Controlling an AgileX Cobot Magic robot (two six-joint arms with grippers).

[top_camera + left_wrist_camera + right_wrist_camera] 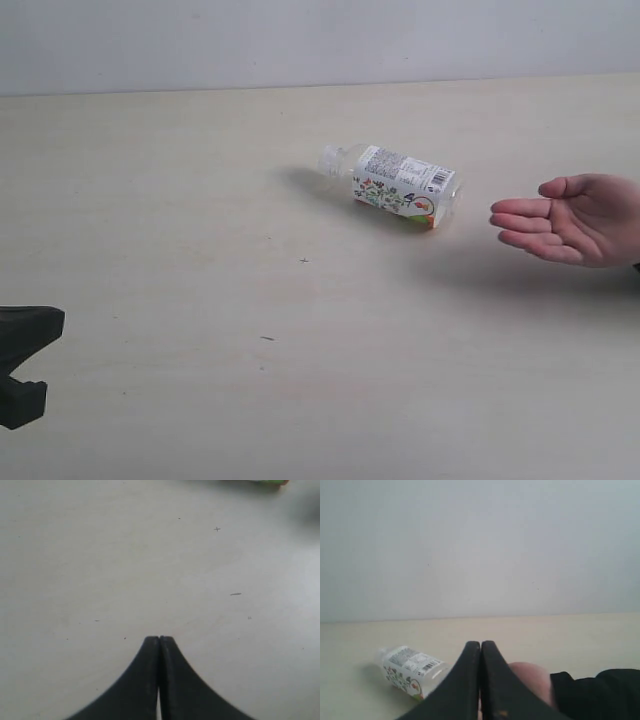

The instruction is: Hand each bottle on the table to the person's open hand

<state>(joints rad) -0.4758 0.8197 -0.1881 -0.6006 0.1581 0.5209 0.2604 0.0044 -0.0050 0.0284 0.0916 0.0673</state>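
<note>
One clear bottle (393,184) with a white cap and a white, leaf-printed label lies on its side on the table (200,200), cap pointing left. The person's open hand (570,219) hovers palm up just right of it, at the right edge. My left gripper (30,330) shows as a black shape at the lower left edge, far from the bottle. In the left wrist view the left gripper (159,639) is shut and empty over bare table. In the right wrist view the right gripper (480,644) is shut and empty, with the bottle (411,671) beyond it and the hand (532,680) behind it.
A pale wall (300,40) rises behind the table's far edge. A dark sleeve (600,692) follows the person's wrist. A few tiny dark specks (267,338) mark the tabletop.
</note>
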